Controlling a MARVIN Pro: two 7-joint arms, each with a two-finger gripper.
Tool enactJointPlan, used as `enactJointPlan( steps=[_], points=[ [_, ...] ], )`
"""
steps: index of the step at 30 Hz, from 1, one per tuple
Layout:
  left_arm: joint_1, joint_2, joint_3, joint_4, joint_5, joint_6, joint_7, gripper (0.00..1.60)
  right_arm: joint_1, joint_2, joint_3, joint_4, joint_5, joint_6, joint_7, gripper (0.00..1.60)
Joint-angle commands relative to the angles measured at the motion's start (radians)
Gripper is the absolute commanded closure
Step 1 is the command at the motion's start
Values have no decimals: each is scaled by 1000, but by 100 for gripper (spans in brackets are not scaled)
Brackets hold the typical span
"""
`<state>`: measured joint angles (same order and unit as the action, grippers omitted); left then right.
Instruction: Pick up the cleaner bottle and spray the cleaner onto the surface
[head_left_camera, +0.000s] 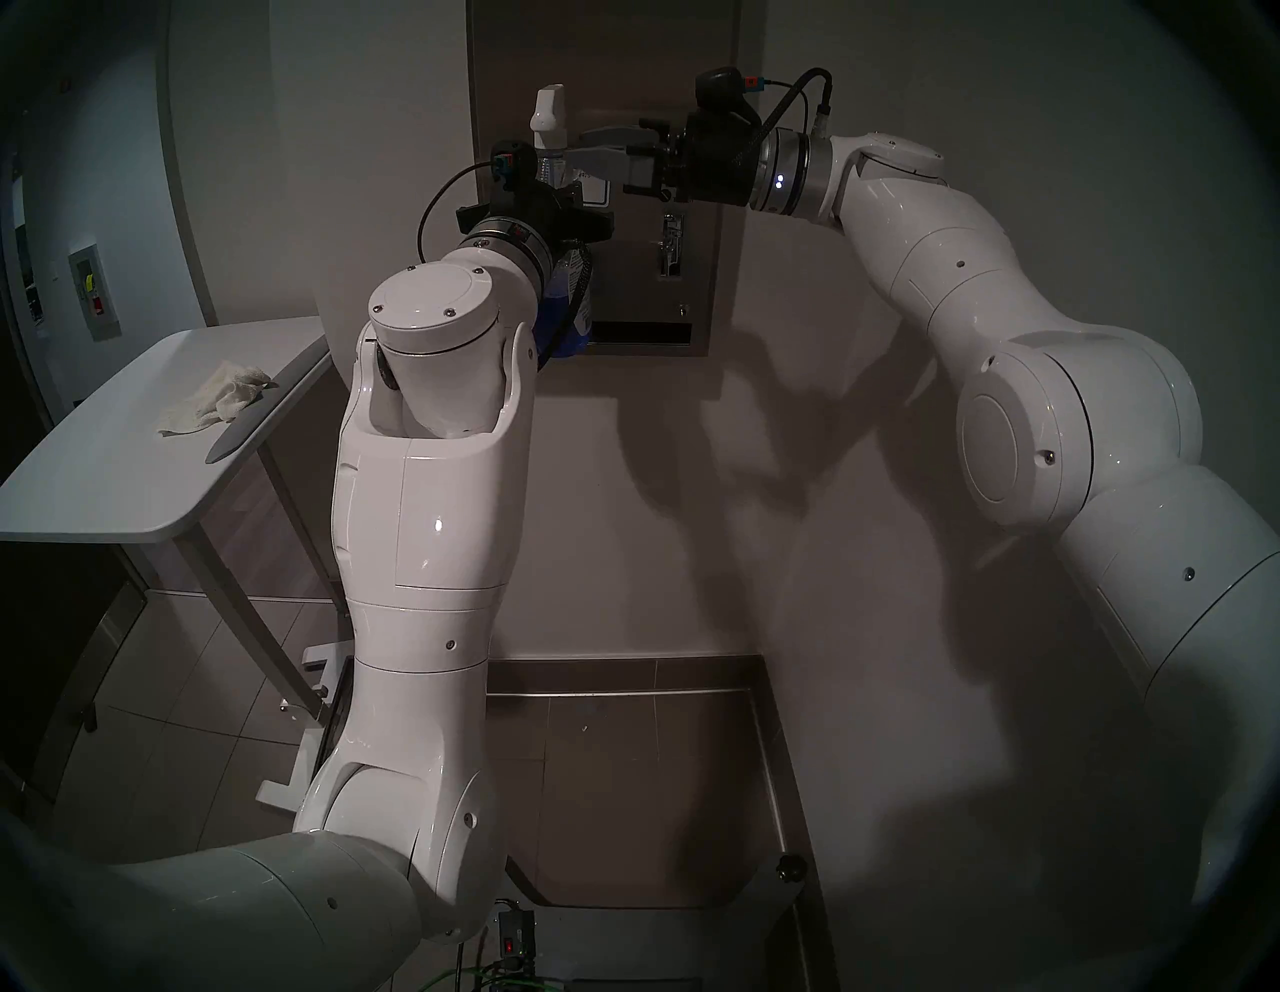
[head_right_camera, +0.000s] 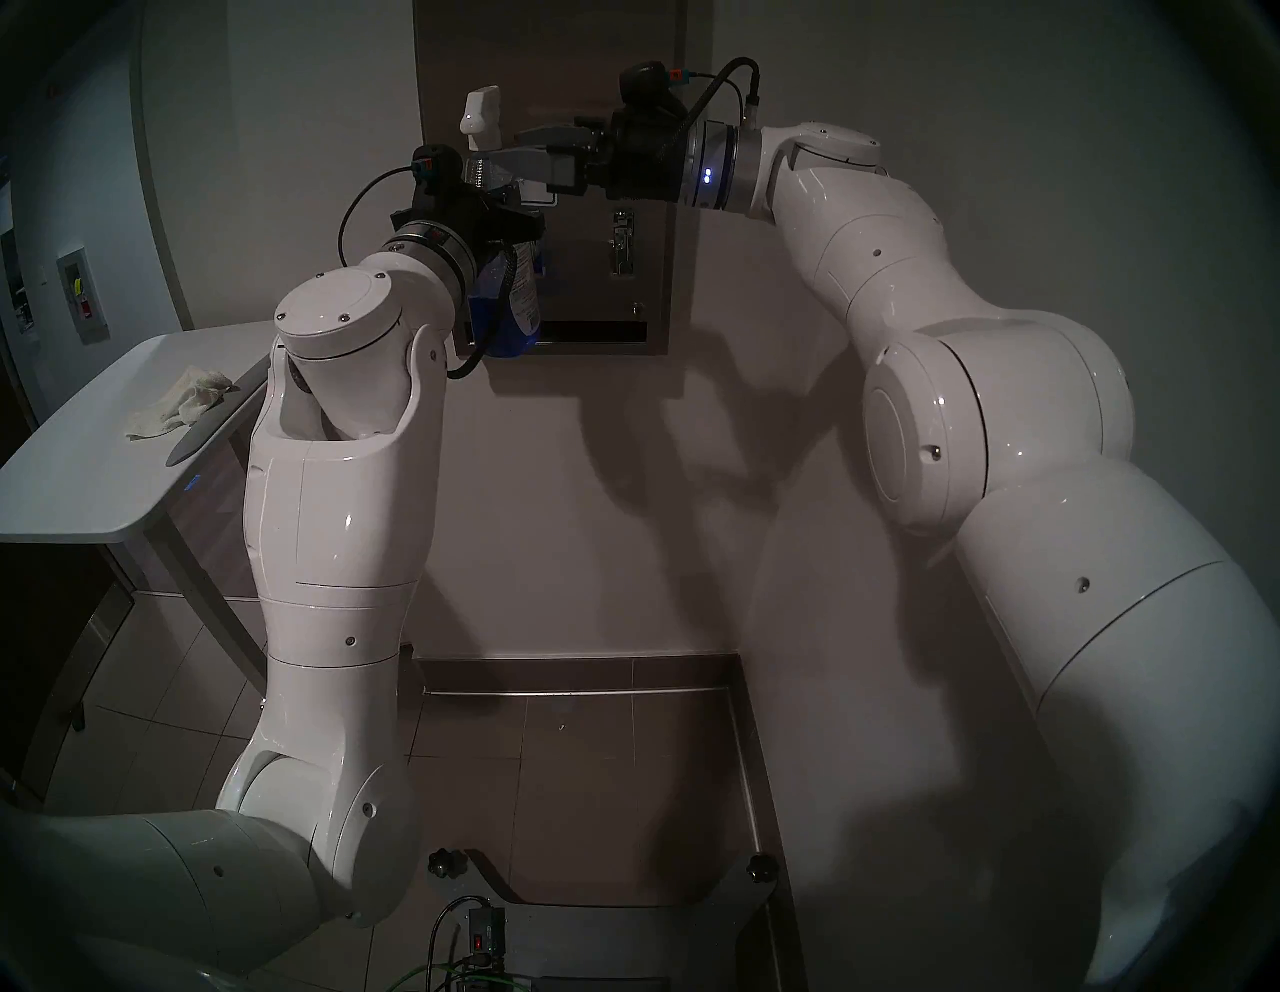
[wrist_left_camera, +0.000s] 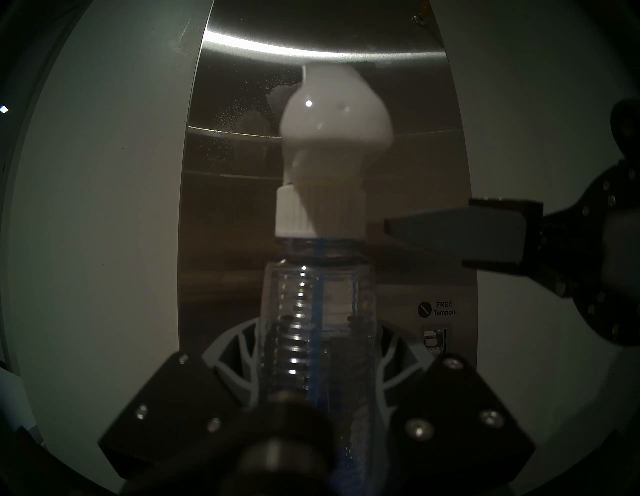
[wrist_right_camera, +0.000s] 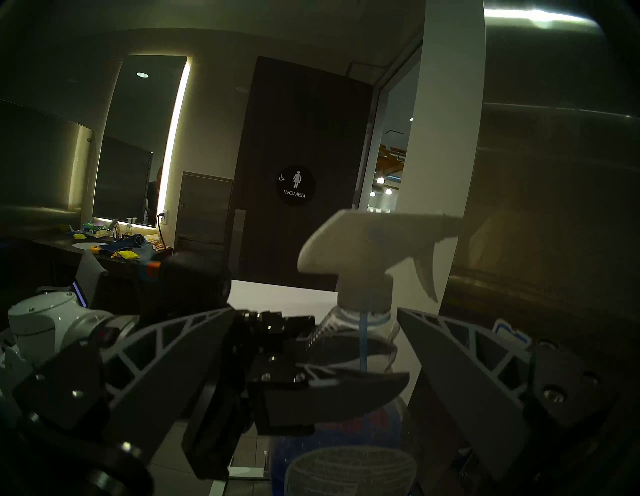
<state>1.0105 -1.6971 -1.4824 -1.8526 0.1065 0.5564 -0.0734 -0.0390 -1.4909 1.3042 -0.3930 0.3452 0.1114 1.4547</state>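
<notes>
At the upper centre of the head views, the cleaner bottle (head_left_camera: 562, 305) is largely masked by the left wrist and its black cable, so only the white spray head and a patch of blue liquid are seen. The left tool (wrist_left_camera: 317, 374) is clamped on the bottle's clear ribbed neck, though its fingertips are cut off behind the plastic in the left wrist view. The bottle is held upright, close in front of the surface (wrist_left_camera: 415, 145), whose brushed steel is dimly lit; a faint speckled patch is made out on it left of the spray head. Whether nozzle and steel touch cannot be told. The dispenser's lower part is covered only on the left by bottle and tool, leaving only a "FREE Tampon" sticker (wrist_left_camera: 437, 309) readable.

The right tool (wrist_right_camera: 313, 346) is reached in level from the right of the head views, its fingers spread wide to either side of the bottle's neck, below the trigger, gripping nothing. On the white desk (head_left_camera: 104, 485) at the left a crumpled cloth (head_left_camera: 215, 398) is lying.
</notes>
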Motion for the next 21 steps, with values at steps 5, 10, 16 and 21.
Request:
enactJointPlan(
  steps=[5,10,16,21],
  points=[
    [-64,-8,1,-51,0,-32,1,160,103,-14,30,36,20,-14,-2,0],
    [-64,-9,0,-51,1,-32,1,160,106,-23,36,68,22,-29,1,0],
    [-63,-10,0,-51,1,-31,0,160,113,-35,47,104,27,-40,0,0],
    [-62,-10,-1,-51,2,-30,-2,160,121,-46,52,129,26,-46,-7,0]
  ],
)
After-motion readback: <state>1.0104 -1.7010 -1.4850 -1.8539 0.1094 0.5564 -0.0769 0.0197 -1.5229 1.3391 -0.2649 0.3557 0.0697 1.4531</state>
